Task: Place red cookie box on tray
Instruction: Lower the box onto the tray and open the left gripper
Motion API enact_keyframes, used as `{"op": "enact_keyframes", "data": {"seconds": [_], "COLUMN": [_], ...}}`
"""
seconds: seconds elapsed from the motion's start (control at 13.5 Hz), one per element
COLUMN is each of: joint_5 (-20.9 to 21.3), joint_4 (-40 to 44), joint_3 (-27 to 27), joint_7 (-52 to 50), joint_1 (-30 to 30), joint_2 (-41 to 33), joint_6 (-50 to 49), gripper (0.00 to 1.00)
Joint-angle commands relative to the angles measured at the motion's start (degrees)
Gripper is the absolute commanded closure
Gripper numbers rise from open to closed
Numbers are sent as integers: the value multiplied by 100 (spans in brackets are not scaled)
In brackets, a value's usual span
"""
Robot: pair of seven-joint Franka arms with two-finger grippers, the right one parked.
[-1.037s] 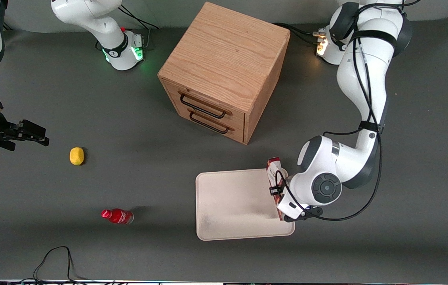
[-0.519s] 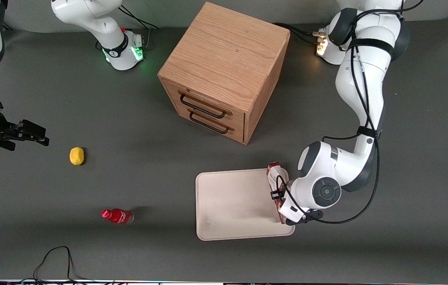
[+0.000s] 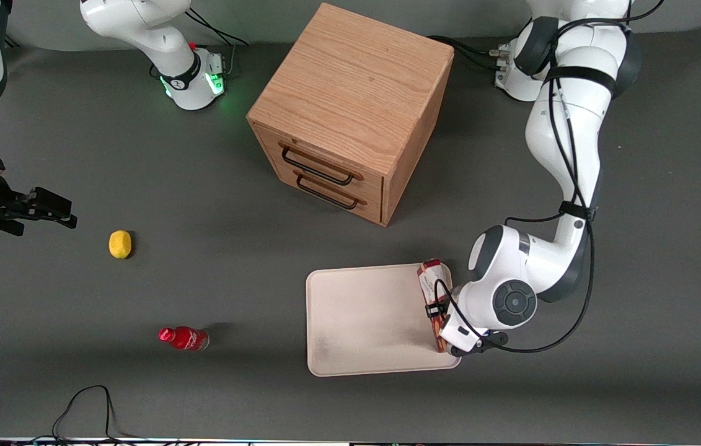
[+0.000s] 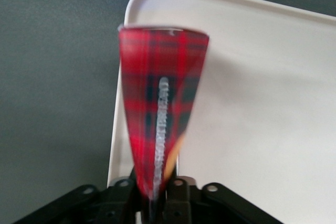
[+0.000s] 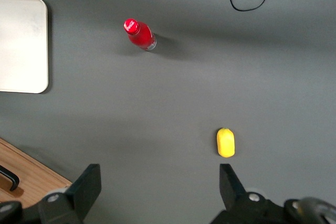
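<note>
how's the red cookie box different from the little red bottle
The red cookie box is a slim, flat-sided tartan carton; the red bottle is small, rounded and plain red with a cap. The box is clamped in the gripper over the tray edge nearest the working arm; the bottle rests on the table toward the parked arm's end, with nothing gripping it. The box looks longer than the bottle. Both are mainly red.

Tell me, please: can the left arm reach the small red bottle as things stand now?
Probably not at once. The gripper is shut on the red cookie box over the tray edge, and the red bottle stands well off toward the parked arm's end.
</note>
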Motion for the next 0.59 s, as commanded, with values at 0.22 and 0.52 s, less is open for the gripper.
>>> {"op": "enact_keyframes", "data": {"seconds": [0.22,0.52], "joint_5": [22,31], "joint_4": [-34,-87], "joint_3": [21,29], "joint_7": [-63,-81], "joint_1": [-17,-17], "joint_2": [40,5], "joint_6": [127,128], "gripper": [0,0]}}
